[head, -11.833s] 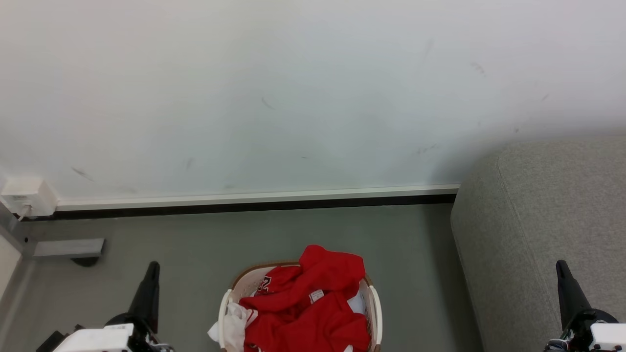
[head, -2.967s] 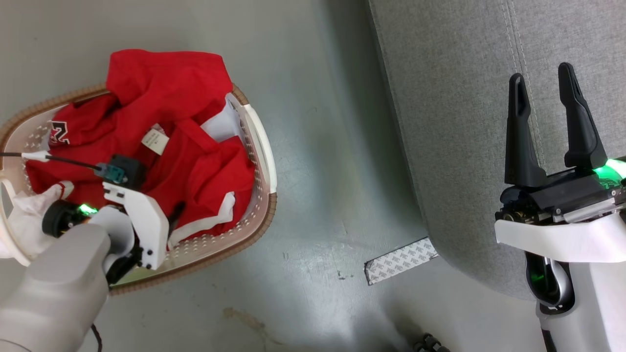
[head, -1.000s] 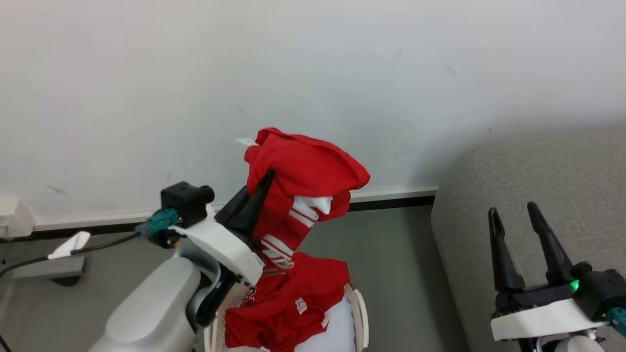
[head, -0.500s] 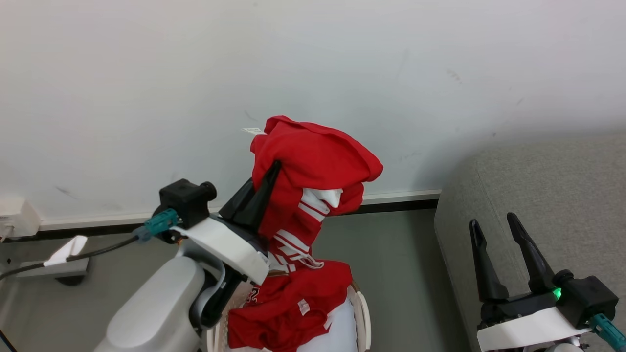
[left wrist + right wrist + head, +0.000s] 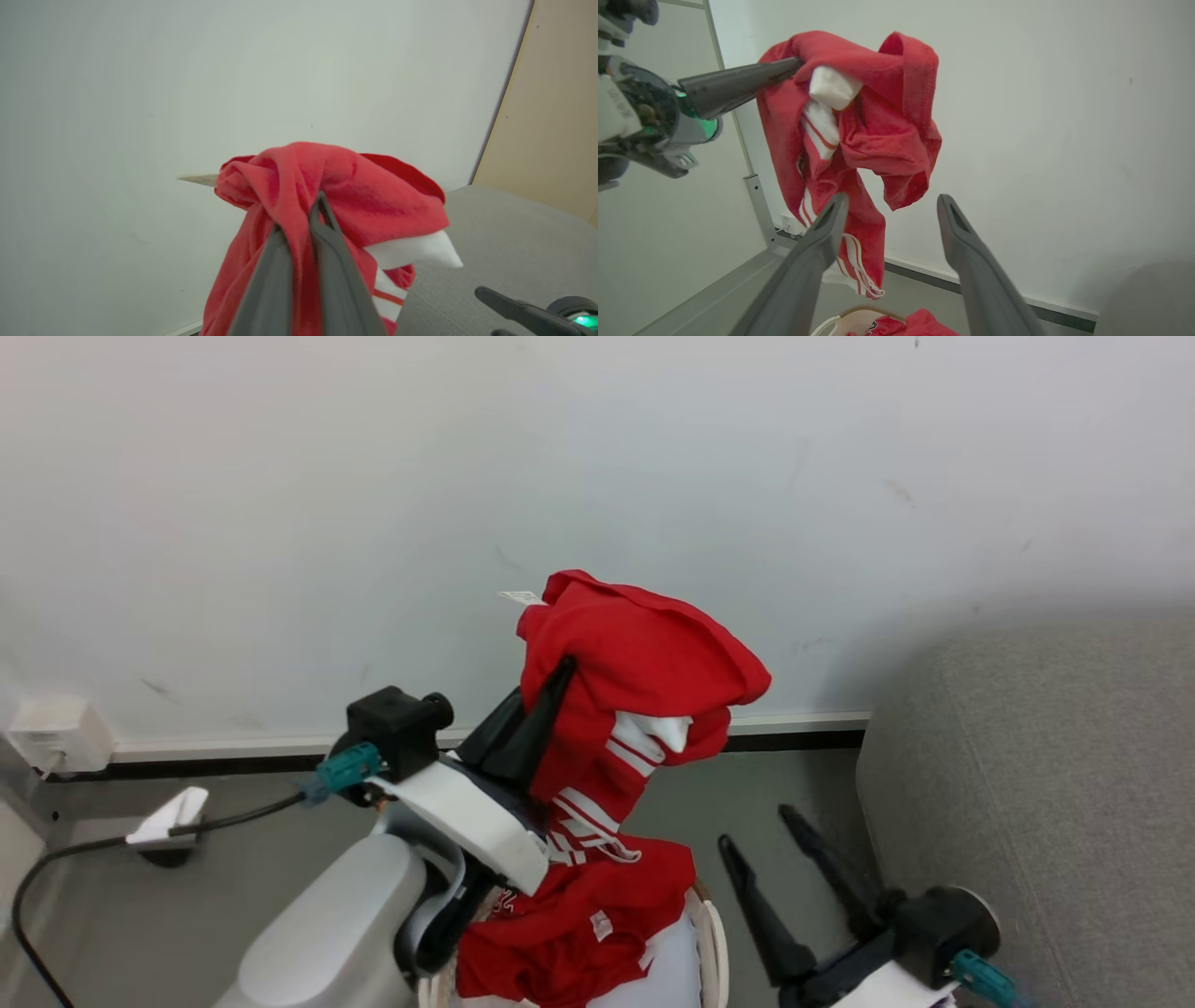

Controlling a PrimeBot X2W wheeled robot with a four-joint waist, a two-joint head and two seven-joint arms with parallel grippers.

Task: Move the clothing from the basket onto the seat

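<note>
Clothing [image 5: 644,653] hangs pinched in my left jaws above the basket [image 5: 715,933], where more red cloth lies, while my right jaws stand spread between it and the seat [image 5: 1046,784], white wall [image 5: 373,523] behind.

Clothing [image 5: 579,933] in basket [image 5: 715,943], apparently; seat [image 5: 1046,784] rightward

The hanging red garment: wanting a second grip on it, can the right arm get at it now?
Probably yes: the right pincer stands open beside the garment, with nothing between them.
</note>
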